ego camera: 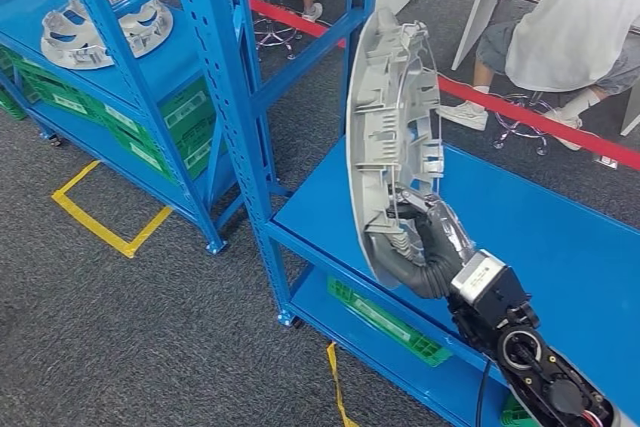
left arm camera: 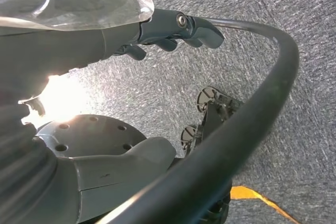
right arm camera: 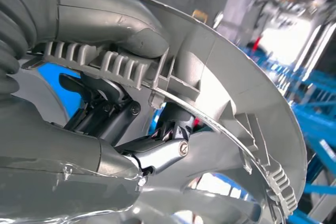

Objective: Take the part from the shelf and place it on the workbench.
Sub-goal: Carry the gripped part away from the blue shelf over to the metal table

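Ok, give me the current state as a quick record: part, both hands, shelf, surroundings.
part: round grey plastic wheel cover, held upright on edge, ribbed inner side facing the camera
right hand: grips the cover at its lower rim
left hand: holds nothing, over grey carpet
shelf: blue metal shelf behind the cover; another wheel cover on the far rack
surroundings: seated person beyond red tape

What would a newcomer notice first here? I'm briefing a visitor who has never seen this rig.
First, the big grey wheel-cover part, held upright on edge by the right hand above the bare blue shelf board. Next, one similar grey part lying flat on the upper level of the neighbouring blue rack at far left. Behind a red barrier tape, a seated person is at the upper right.
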